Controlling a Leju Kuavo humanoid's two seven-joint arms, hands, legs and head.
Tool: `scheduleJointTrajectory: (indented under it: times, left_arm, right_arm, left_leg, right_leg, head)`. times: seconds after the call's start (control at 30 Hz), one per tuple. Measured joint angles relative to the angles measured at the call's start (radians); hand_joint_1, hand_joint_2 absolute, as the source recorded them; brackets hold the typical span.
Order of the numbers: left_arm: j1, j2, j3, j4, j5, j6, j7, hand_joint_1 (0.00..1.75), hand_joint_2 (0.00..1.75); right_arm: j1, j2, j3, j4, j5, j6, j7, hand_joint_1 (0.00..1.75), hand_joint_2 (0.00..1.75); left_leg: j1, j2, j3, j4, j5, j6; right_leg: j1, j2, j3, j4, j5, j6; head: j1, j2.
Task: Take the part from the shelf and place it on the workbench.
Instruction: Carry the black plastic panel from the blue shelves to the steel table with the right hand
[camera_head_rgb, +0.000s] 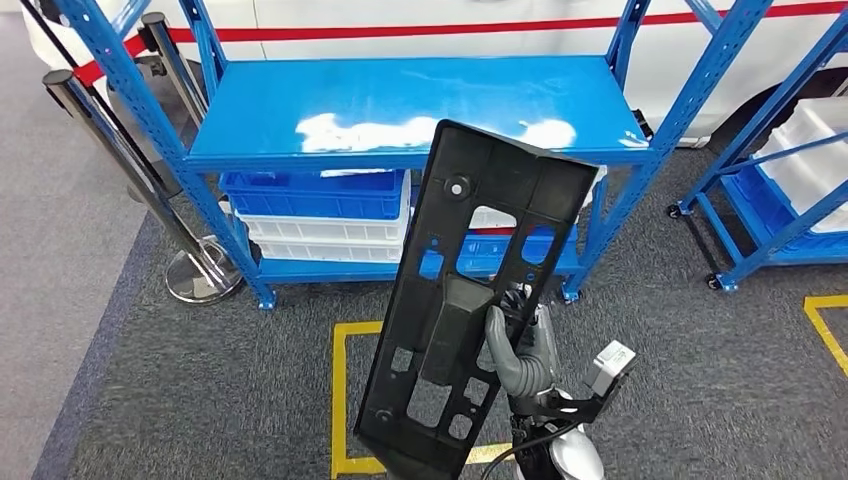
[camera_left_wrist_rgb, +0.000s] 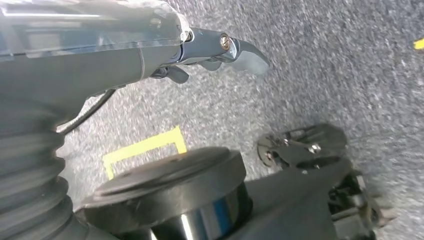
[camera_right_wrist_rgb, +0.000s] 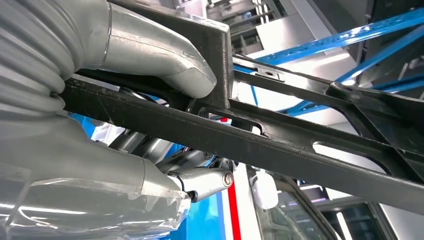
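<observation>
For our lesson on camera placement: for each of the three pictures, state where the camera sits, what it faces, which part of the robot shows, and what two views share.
Head view: high on the body, looking down at the blue shelf; right hand holds the black part.
Left wrist view: behind the left hand, facing grey carpet.
Right wrist view: behind the right hand, facing along the part.
Shared: head and right wrist views both show the part.

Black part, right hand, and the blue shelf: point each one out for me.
black part (camera_head_rgb: 470, 250), head view, its ribbed middle.
right hand (camera_head_rgb: 512, 352), head view, grey thumb gripping the part.
blue shelf (camera_head_rgb: 400, 100), head view, bare top deck.
</observation>
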Motion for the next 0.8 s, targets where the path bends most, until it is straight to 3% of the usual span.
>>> scheduleJointTrajectory:
  times: [0.03,0.07,0.1,0.13,0.17,0.23,0.27,0.33,0.37,0.4,0.47,0.5,0.53,0.6,0.63,0.67,0.73,0.8]
  left_arm:
    - [-0.001,0.001,-0.002,0.0,-0.004,0.0,0.0,0.0,1.75]
    - [-0.003,0.002,-0.004,0.0,-0.008,0.001,-0.001,0.0,1.75]
    - [-0.004,0.004,-0.006,0.0,-0.01,0.001,-0.001,0.0,1.75]
    - [-0.005,0.006,-0.008,0.0,-0.012,0.002,-0.001,0.0,1.75]
    - [-0.007,0.008,-0.01,0.0,-0.013,0.002,-0.002,0.0,1.75]
    - [-0.009,0.01,-0.014,0.0,-0.017,0.002,-0.002,0.0,1.75]
    - [-0.009,0.011,-0.016,0.0,-0.02,0.002,-0.002,0.0,1.75]
    - [-0.009,0.015,-0.02,0.0,-0.03,0.002,-0.003,0.0,1.75]
    - [-0.01,0.017,-0.022,0.0,-0.036,0.0,-0.005,0.0,1.75]
    - [-0.011,0.019,-0.025,0.0,-0.043,-0.002,-0.008,0.0,1.75]
    - [-0.015,0.024,-0.033,0.0,-0.058,-0.011,-0.013,0.0,1.75]
    - [-0.017,0.027,-0.038,0.0,-0.064,-0.015,-0.013,0.0,1.75]
    - [-0.018,0.029,-0.043,0.0,-0.07,-0.019,-0.012,0.0,1.75]
    - [-0.017,0.033,-0.053,0.0,-0.082,-0.025,-0.003,0.0,1.75]
    - [-0.016,0.035,-0.058,0.0,-0.088,-0.026,0.002,0.0,1.75]
    - [-0.013,0.036,-0.064,0.0,-0.093,-0.026,0.007,0.0,1.75]
    - [-0.008,0.039,-0.074,0.0,-0.098,-0.024,0.011,0.0,1.75]
    - [-0.001,0.041,-0.079,0.0,-0.101,-0.02,0.008,0.0,1.75]
  right_arm:
    - [0.01,0.0,-0.002,-0.006,-0.004,0.015,-0.014,1.75,1.75]
    - [0.019,0.0,-0.004,-0.015,-0.007,0.033,-0.028,1.75,1.75]
    - [0.026,-0.001,-0.005,-0.026,-0.01,0.051,-0.04,1.75,1.75]
    - [0.03,-0.001,-0.006,-0.04,-0.011,0.065,-0.051,1.75,1.75]
    - [0.033,0.0,-0.006,-0.055,-0.009,0.077,-0.06,1.75,1.75]
    - [0.039,0.002,-0.005,-0.096,0.002,0.101,-0.078,1.75,1.75]
    - [0.043,0.003,-0.005,-0.122,0.011,0.115,-0.086,1.75,1.75]
    - [0.051,0.005,0.004,-0.177,0.03,0.138,-0.097,1.75,1.75]
    - [0.054,0.006,0.012,-0.206,0.041,0.144,-0.099,1.75,1.75]
    - [0.055,0.006,0.024,-0.233,0.05,0.147,-0.101,1.75,1.75]
    - [0.056,0.007,0.051,-0.283,0.066,0.146,-0.102,1.75,1.75]
    - [0.056,0.007,0.063,-0.304,0.07,0.144,-0.102,1.75,1.75]
    - [0.055,0.007,0.073,-0.32,0.072,0.144,-0.102,1.75,1.75]
    - [0.052,0.007,0.087,-0.344,0.07,0.145,-0.102,1.75,1.75]
    - [0.048,0.006,0.092,-0.352,0.066,0.147,-0.102,1.75,1.75]
    - [0.044,0.006,0.097,-0.36,0.062,0.15,-0.102,1.75,1.75]
    - [0.034,0.006,0.104,-0.373,0.053,0.156,-0.102,1.75,1.75]
    - [0.025,0.006,0.11,-0.378,0.051,0.159,-0.103,1.75,1.75]
  left_leg:
    - [-0.001,0.0,-0.018,0.005,0.01,0.0]
    - [-0.002,0.0,-0.036,0.011,0.02,-0.002]
    - [-0.002,0.0,-0.054,0.018,0.028,-0.004]
    - [-0.003,0.0,-0.07,0.026,0.036,-0.008]
    - [-0.004,0.0,-0.083,0.034,0.041,-0.012]
    - [-0.006,-0.001,-0.099,0.043,0.055,-0.021]
    - [-0.007,-0.001,-0.103,0.044,0.064,-0.027]
    - [-0.004,-0.003,-0.112,0.045,0.072,-0.037]
    - [-0.003,-0.004,-0.12,0.057,0.052,-0.043]
    - [-0.002,-0.005,-0.13,0.086,0.013,-0.048]
    - [0.001,-0.006,-0.147,0.191,-0.093,-0.056]
    - [0.001,-0.006,-0.149,0.25,-0.128,-0.059]
    - [0.001,-0.006,-0.144,0.293,-0.138,-0.061]
    - [0.001,-0.006,-0.097,0.295,-0.094,-0.06]
    - [0.001,-0.006,-0.052,0.249,-0.068,-0.058]
    - [0.0,-0.006,0.004,0.178,-0.059,-0.055]
    - [-0.004,-0.007,0.098,0.036,-0.082,-0.044]
    - [-0.008,-0.007,0.122,-0.022,-0.096,-0.029]
  right_leg:
    - [0.0,0.0,0.003,0.039,0.003,0.001]
    - [0.0,0.0,0.019,0.049,0.026,0.001]
    - [0.0,0.0,0.054,0.023,0.055,0.0]
    - [-0.001,0.0,0.104,-0.032,0.07,-0.002]
    - [0.0,0.001,0.16,-0.105,0.068,-0.005]
    - [0.005,0.003,0.235,-0.217,0.037,-0.017]
    - [0.009,0.003,0.245,-0.241,0.029,-0.024]
    - [0.009,0.0,0.231,-0.247,0.043,-0.041]
    - [0.008,-0.002,0.221,-0.249,0.055,-0.05]
    - [0.006,-0.005,0.208,-0.25,0.067,-0.058]
    - [0.008,-0.007,0.181,-0.249,0.091,-0.068]
    - [0.009,-0.008,0.166,-0.248,0.102,-0.069]
    - [0.011,-0.009,0.15,-0.246,0.114,-0.069]
    - [0.012,-0.009,0.114,-0.241,0.138,-0.066]
    - [0.012,-0.008,0.098,-0.237,0.149,-0.064]
    - [0.013,-0.007,0.084,-0.233,0.16,-0.061]
    - [0.014,-0.005,0.069,-0.23,0.18,-0.051]
    - [0.013,-0.007,0.065,-0.237,0.2,-0.037]
  head:
    - [0.0,0.0]
    - [0.0,0.0]
    - [0.0,0.0]
    - [0.0,0.0]
    - [0.0,0.0]
    - [0.0,0.0]
    - [-0.001,0.0]
    - [0.0,0.0]
    - [-0.001,0.0]
    - [-0.001,0.0]
    - [-0.003,0.0]
    - [-0.004,0.0]
    - [-0.004,0.0]
    - [-0.004,0.0]
    - [-0.004,0.0]
    - [-0.004,0.0]
    - [-0.003,0.0]
    - [-0.002,0.0]
